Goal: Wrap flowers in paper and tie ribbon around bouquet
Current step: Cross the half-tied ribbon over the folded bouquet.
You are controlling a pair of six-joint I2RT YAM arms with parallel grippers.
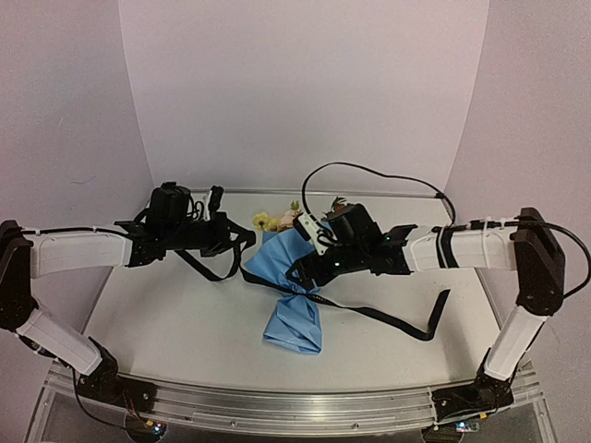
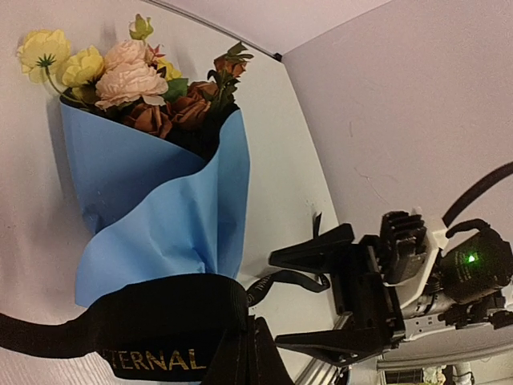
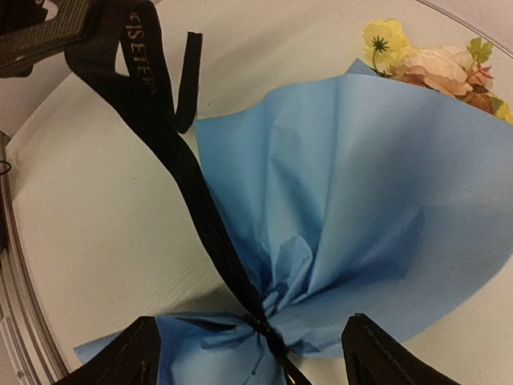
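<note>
Nearest the front edge, the bouquet [image 1: 294,297] is laid on the table [image 1: 166,309] with its stem end foremost. The paper [image 3: 361,184] is gathered to a narrow waist where the ribbon [image 3: 186,200] is cinched. Whether a knot is formed there cannot be told. Most of the risk is judged to lie at this waist. If the ribbon is pulled sideways before the waist is pinned, the light bouquet could be dragged or rolled, and the thin paper could be torn or the wrap loosened. The free tail lying to the right could be snagged, and a missed grab at the strand could leave the tie undone. Further back, the flowers [image 3: 433,60] could be crushed if the bouquet is shoved away. The right gripper [image 3: 260,357] is held over the waist with its jaws wide apart, 1 finger to each side, and nothing is gripped. Contact with the paper cannot be confirmed. The left gripper [image 1: 231,242] is clamped together on the ribbon and raised to the left of the bouquet's wide end, with a slack loop hung below it.
</note>
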